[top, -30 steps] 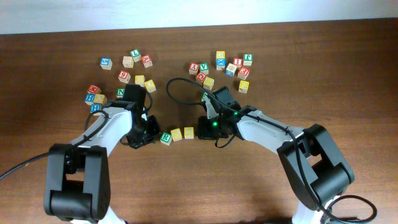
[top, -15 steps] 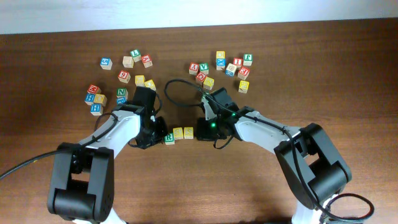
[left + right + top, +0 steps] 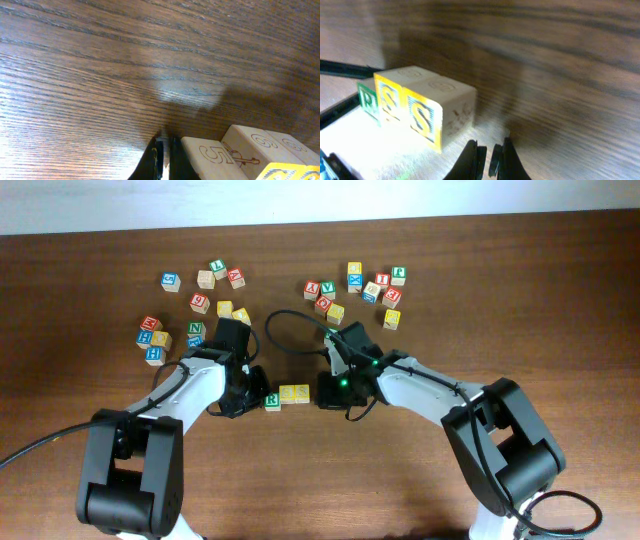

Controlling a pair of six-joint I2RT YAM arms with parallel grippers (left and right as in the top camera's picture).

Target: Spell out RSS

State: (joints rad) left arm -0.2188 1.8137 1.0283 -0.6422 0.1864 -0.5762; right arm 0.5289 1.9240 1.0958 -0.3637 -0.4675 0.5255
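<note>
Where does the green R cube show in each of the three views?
Overhead: green R cube, centre, left end of the three-cube row.
Left wrist: probably the pale cube at bottom right beside the left gripper; its letter is hidden.
Right wrist: left edge, far end of the row.
Shared landmark: the two yellow S cubes.

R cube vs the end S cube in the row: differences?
R cube: green letter, green border; end S cube: yellow border. R cube closes the row beside the left pincer; end S cube closes it nearest the right pincer. Both: small wooden letter cubes, same size.
</note>
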